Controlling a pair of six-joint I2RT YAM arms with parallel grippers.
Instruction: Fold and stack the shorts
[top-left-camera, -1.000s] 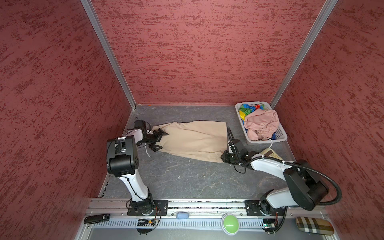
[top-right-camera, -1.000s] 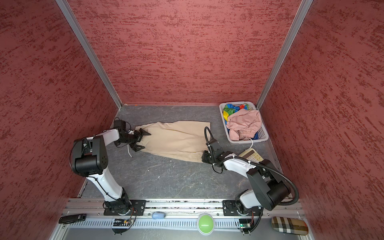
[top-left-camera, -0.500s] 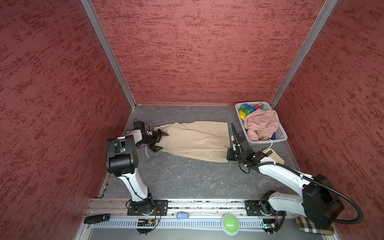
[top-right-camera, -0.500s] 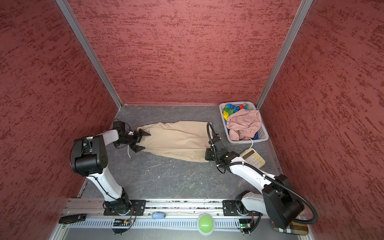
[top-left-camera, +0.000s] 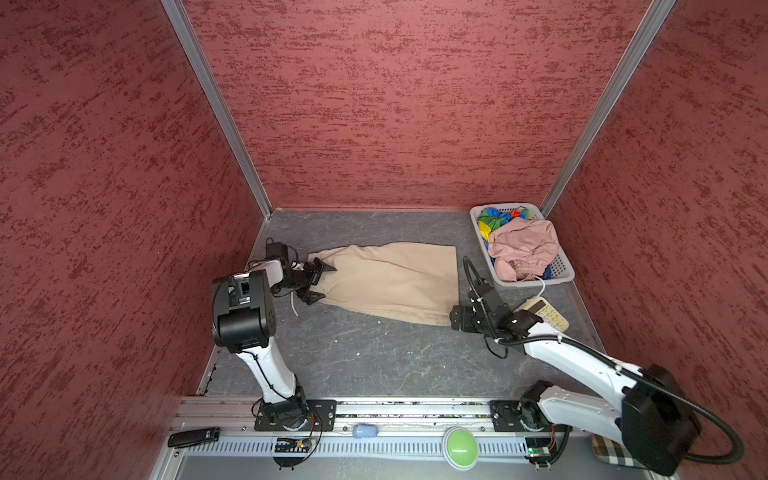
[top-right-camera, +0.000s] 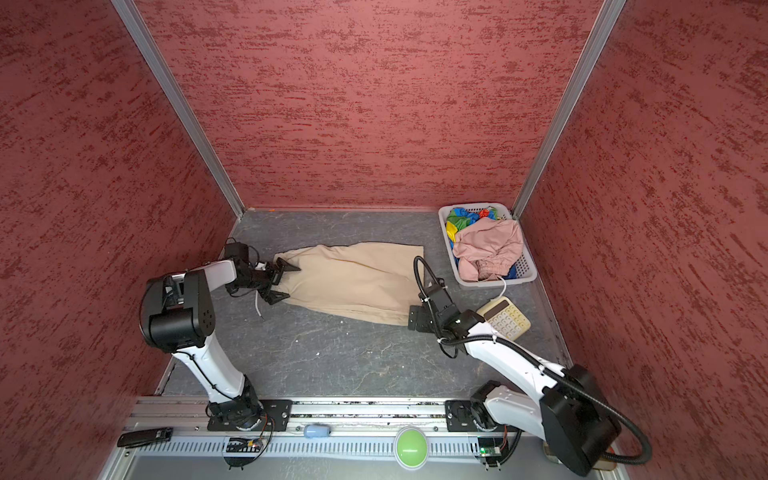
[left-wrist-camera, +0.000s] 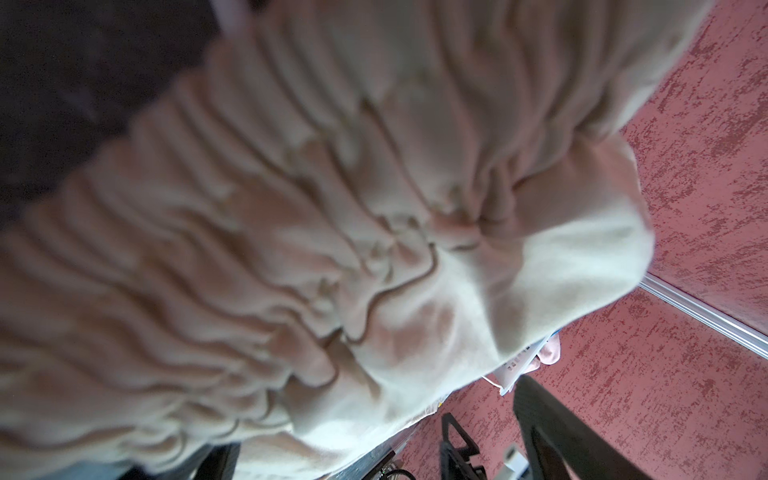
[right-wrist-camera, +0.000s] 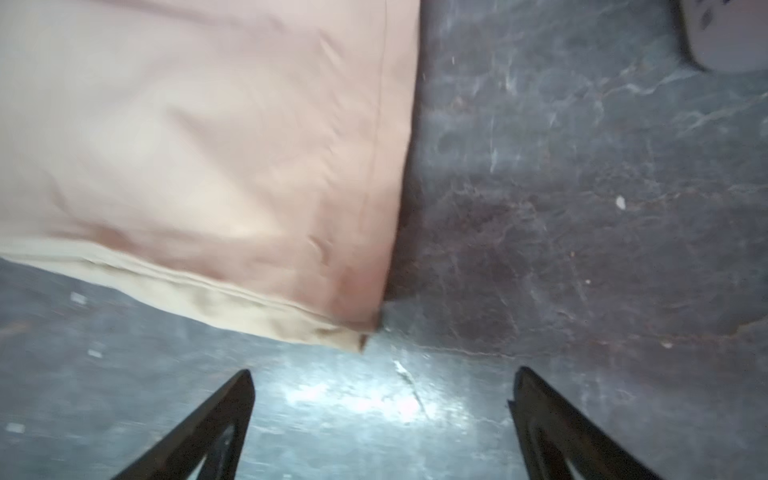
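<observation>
Heads up, your left gripper gapes at the beige shorts' 9 o'clock waistband, but your right gripper gapes short of the 4 o'clock hem corner, so it'll probably pinch air.

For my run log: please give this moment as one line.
beige shorts: flat | left claw: open at waist | right claw: open, off hem corner | pink shorts, rainbow shorts: in basket

beige shorts flat, pink shorts in basket
</observation>
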